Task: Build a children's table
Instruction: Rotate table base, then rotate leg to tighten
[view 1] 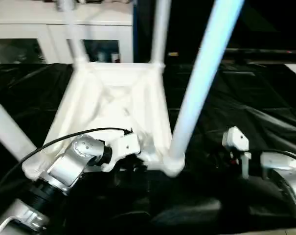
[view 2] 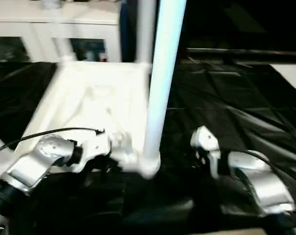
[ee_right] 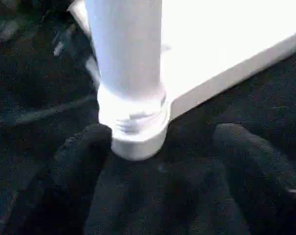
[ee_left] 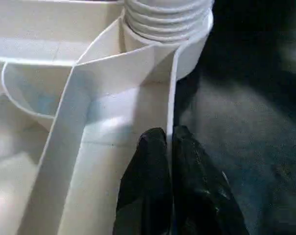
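The children's table [view 1: 113, 105] lies upside down on the black cloth, ribbed underside up. White tube legs stand in its corner sockets: one at the near right corner [view 1: 201, 83], two at the far corners [view 1: 160, 29] [view 1: 72, 34], and one slanting at the left [view 1: 8, 129]. My left gripper [ee_left: 168, 134] is at the near edge beside the near right socket [ee_left: 187, 54], shut on the thin rim wall [ee_left: 171, 93] with a finger on each side. My right gripper [ee_right: 160, 142] is open just right of that socket [ee_right: 135, 134], its black fingers [ee_right: 84, 152] low over the cloth, holding nothing.
A white cabinet with glass doors [view 1: 35, 34] stands behind the work surface. Wrinkled black cloth [view 1: 255, 98] covers the surface to the right of the table. A black cable [view 1: 64, 137] runs over my left wrist.
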